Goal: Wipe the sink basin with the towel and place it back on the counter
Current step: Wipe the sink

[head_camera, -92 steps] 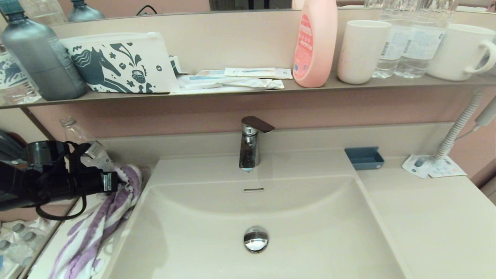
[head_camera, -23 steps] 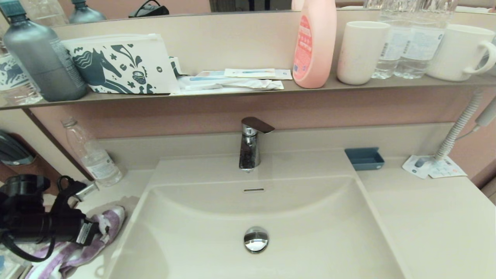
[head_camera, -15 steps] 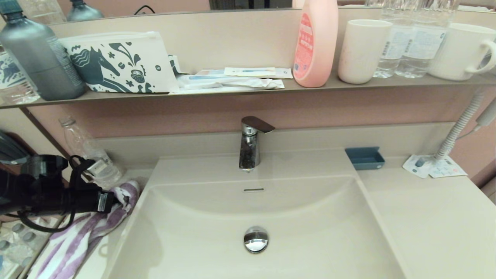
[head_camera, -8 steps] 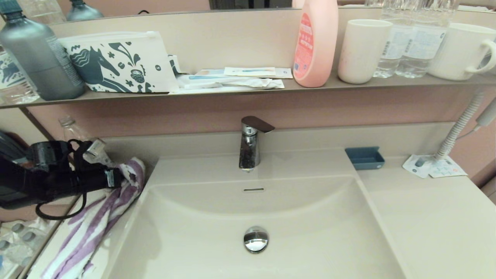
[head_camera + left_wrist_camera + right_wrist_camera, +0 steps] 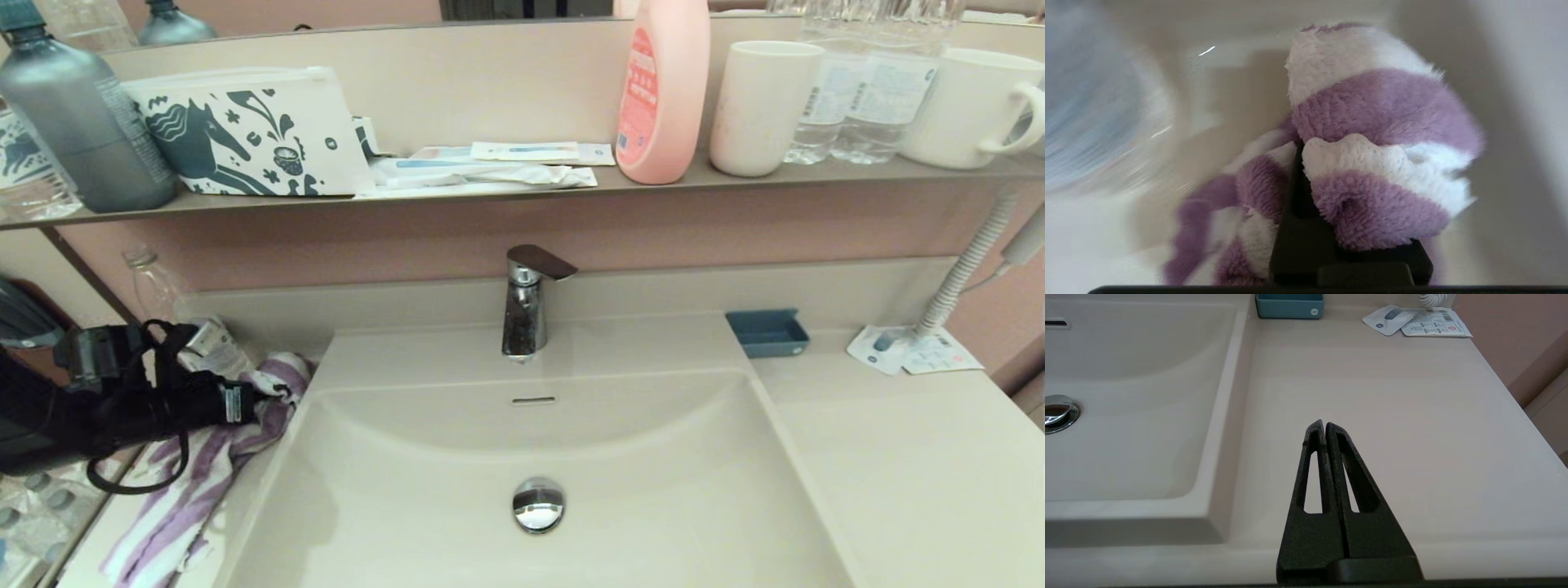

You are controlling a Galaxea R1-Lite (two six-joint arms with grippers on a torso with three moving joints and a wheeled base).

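Note:
The purple-and-white striped towel hangs from my left gripper at the left rim of the sink basin. Its lower end trails down over the left strip of counter. In the left wrist view the towel is bunched over the left gripper, which is shut on it and has one finger buried in the cloth. The basin holds a chrome drain plug and an overflow slot. My right gripper is shut and empty, low over the counter to the right of the basin.
A chrome faucet stands behind the basin. A clear plastic bottle is right behind the left gripper. A blue dish and sachets lie at the counter's back right. The shelf above carries the horse-print pouch, bottles and cups.
The left gripper has dipped slightly with the towel at the basin's left rim. The right arm has not moved.

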